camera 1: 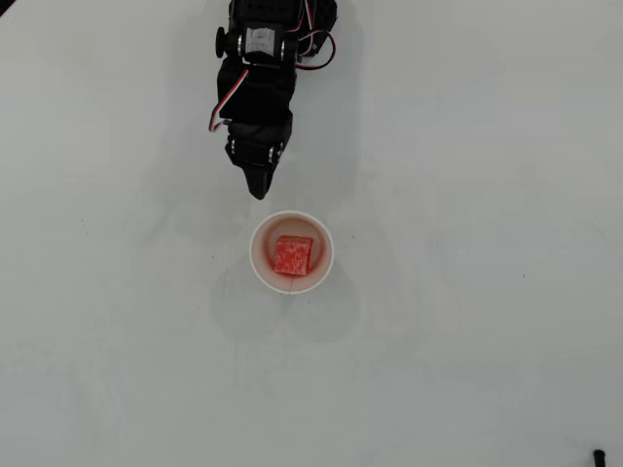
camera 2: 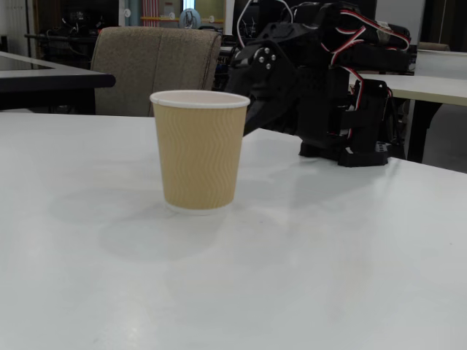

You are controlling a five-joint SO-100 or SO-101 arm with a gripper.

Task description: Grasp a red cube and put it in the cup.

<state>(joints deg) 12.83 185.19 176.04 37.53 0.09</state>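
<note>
Cube [camera 1: 292, 254] sitting inside cup [camera 1: 261, 268], flat on bottom, task looking done. Cup standing upright mid-tabletop [camera 1: 467, 341]. Gripper [camera 1: 258, 188] hanging just beyond cup rim toward far edge (overhead view), fingers together, empty, tip pointing at cup. Nothing standing between; chair [camera 2: 157, 69] beyond table.

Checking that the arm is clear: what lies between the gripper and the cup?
Only bare white table. In the overhead view the gripper points at the cup, apart from its rim; the red cube sits inside.
</note>
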